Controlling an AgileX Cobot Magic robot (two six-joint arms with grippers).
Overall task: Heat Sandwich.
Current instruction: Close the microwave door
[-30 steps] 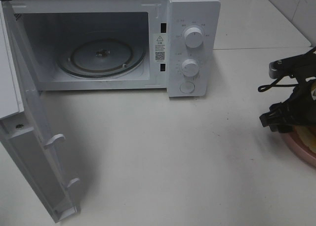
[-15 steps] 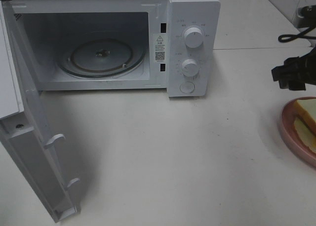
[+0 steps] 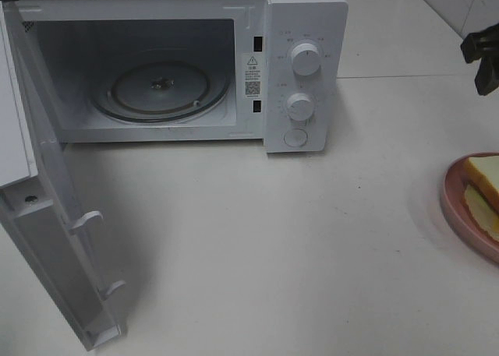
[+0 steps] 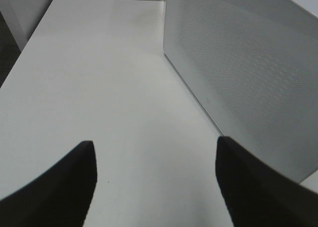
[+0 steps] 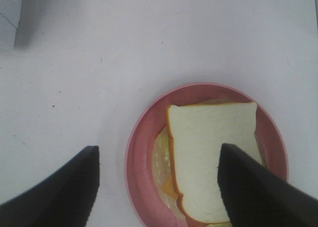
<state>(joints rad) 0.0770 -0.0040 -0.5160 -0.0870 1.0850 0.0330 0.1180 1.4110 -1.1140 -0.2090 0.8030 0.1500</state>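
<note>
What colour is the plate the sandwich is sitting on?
Pink. The round pink plate under the pale white-bread sandwich shows best in the right wrist view.

High cam down on microwave (image 3: 179, 60); right wrist cam above plate (image 5: 144, 137), shared.

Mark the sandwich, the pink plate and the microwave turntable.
sandwich (image 5: 211, 157), right wrist view, top bread slice.
pink plate (image 5: 141, 137), right wrist view, bare rim.
microwave turntable (image 3: 160, 91), exterior high view, glass near the hub.
</note>
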